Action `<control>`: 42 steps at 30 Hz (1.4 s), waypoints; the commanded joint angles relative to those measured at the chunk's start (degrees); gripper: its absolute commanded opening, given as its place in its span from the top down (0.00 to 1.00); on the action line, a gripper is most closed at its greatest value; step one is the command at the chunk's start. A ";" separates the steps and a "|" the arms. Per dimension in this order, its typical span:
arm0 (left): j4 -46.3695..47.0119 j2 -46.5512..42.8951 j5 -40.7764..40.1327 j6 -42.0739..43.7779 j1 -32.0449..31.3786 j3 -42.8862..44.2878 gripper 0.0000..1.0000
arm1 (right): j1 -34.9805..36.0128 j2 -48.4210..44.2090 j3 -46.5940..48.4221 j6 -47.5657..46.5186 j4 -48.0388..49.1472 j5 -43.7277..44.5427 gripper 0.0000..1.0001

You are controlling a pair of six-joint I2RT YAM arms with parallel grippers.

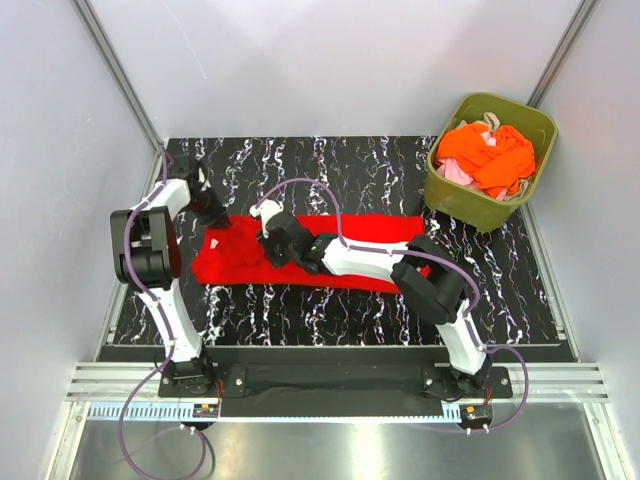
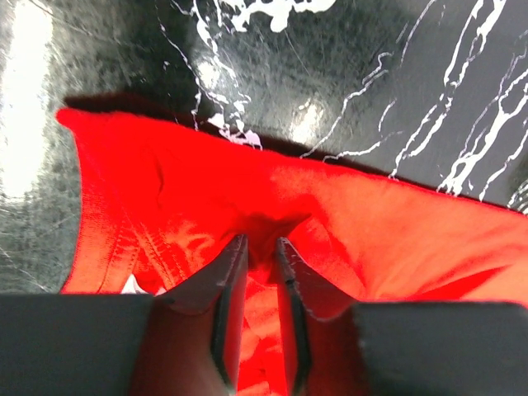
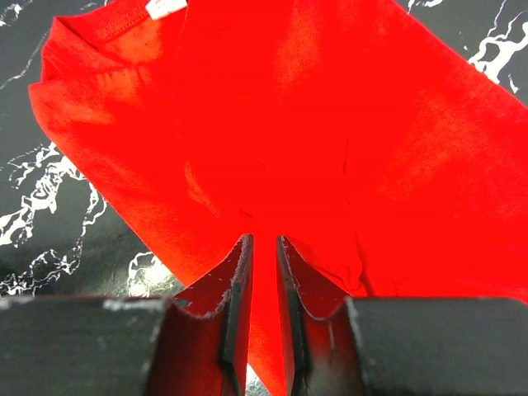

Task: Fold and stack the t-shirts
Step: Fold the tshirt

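A bright red t-shirt (image 1: 235, 262) lies spread across the black marbled table (image 1: 350, 165), stretched left to right. At the shirt's upper left edge my left gripper (image 1: 218, 222) is down on the cloth. In the left wrist view the red t-shirt (image 2: 396, 231) bunches into a fold between the narrow jaws of that gripper (image 2: 261, 243). My right gripper (image 1: 268, 245) reaches over the shirt's left-middle part. In the right wrist view the red t-shirt (image 3: 330, 124) runs flat ahead with its white neck label (image 3: 165, 8) at the far end, and nothing sits between that gripper's (image 3: 264, 241) near-closed jaws.
An olive-green bin (image 1: 480, 205) stands at the table's back right corner. It holds crumpled orange t-shirts (image 1: 490, 155), a bit of pale pink cloth (image 1: 455, 172) and beige cloth (image 1: 490, 122). The right arm lies across the red shirt's right half.
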 commanded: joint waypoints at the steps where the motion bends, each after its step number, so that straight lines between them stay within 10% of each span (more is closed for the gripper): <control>1: -0.67 -3.46 4.23 0.23 0.42 0.87 0.84 | -0.06 -4.03 -0.35 0.04 2.21 1.31 0.76; 4: -1.80 -4.08 6.79 -1.08 0.42 1.04 1.00 | -0.15 -4.38 -0.96 0.30 2.82 1.23 0.76; 17: -11.39 -6.29 -8.84 1.20 -0.64 7.28 1.00 | -0.06 -5.26 -1.58 0.83 3.27 -0.18 0.75; 22: -12.79 -2.69 -11.66 1.28 -0.72 11.22 0.80 | -0.15 -3.51 0.26 1.09 1.69 0.70 0.74; 42: -7.96 2.59 -11.92 1.55 -6.17 4.47 0.74 | -1.99 5.55 7.39 5.93 -10.97 5.79 0.76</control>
